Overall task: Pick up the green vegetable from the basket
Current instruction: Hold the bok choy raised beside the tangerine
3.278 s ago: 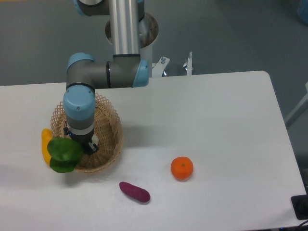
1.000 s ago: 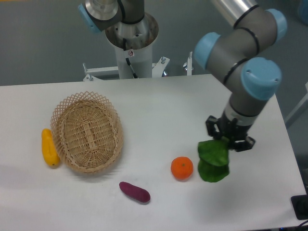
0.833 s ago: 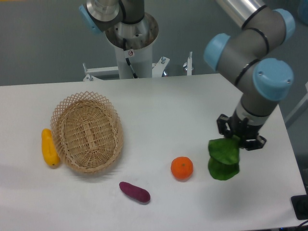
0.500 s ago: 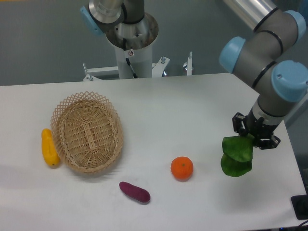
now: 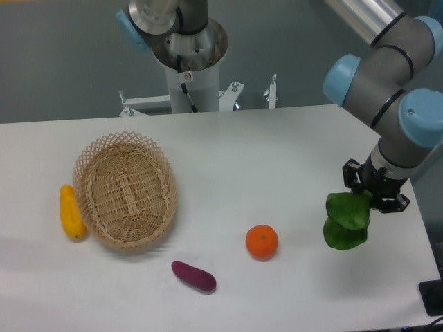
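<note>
White table [image 5: 263,159] with rounded corners, evenly lit, soft shadows. Grey floor [image 5: 62,62] behind it. Metal brackets [image 5: 250,93] at the far edge. Dark object [image 5: 432,297] at lower right.

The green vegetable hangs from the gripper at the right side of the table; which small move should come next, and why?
Probably lower it straight down. The gripper holds the green vegetable by its top, the basket is empty, and bare table lies beneath.
</note>
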`<state>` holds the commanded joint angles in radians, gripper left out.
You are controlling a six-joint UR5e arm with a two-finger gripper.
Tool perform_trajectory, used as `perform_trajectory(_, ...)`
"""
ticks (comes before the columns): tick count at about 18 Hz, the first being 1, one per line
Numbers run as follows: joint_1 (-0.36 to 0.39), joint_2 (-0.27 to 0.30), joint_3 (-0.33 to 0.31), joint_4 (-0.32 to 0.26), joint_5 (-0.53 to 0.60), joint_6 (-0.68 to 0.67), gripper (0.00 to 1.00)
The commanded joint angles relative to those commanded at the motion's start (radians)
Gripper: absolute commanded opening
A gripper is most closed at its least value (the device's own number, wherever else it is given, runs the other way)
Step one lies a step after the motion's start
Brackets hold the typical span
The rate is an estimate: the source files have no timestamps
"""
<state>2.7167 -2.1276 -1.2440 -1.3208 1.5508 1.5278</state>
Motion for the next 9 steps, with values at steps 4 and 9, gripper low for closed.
perform_trajectory(4, -0.008, 0.0, 0.0, 0.002, 0.014, -0.006, 0.04)
perform_trajectory(9, -0.022, 0.002, -0.006, 0.002, 0.014, -0.012, 0.04)
